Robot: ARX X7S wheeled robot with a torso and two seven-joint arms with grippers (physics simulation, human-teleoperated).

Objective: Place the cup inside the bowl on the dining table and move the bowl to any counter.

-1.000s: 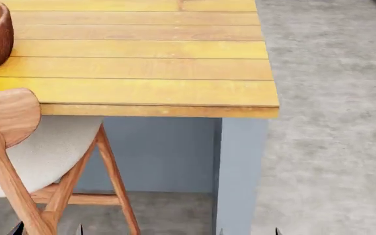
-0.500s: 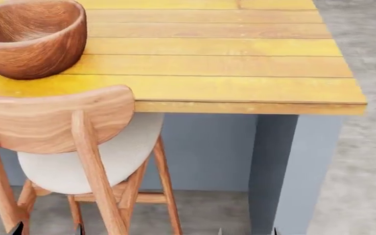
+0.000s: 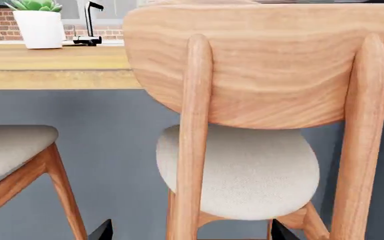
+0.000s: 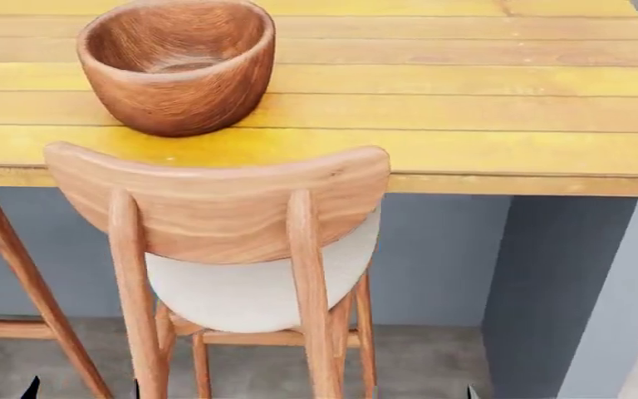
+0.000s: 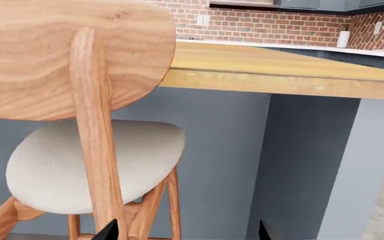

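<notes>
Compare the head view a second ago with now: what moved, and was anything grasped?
The view swung left: the bowl, at the left edge before, now sits nearly whole left of centre, and the chair moved toward the middle. The bowl rests on the dining table as before. Nothing was grasped; only gripper tips show at the bottom edge.

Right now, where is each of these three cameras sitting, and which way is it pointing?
Head view: high up, looking down on the dining table, the bowl and the chair; only dark gripper tips show at the bottom edge.
Left wrist view: low, facing the chair back; gripper tips below.
Right wrist view: low, beside the chair, looking under the table.
All three share the chair.
</notes>
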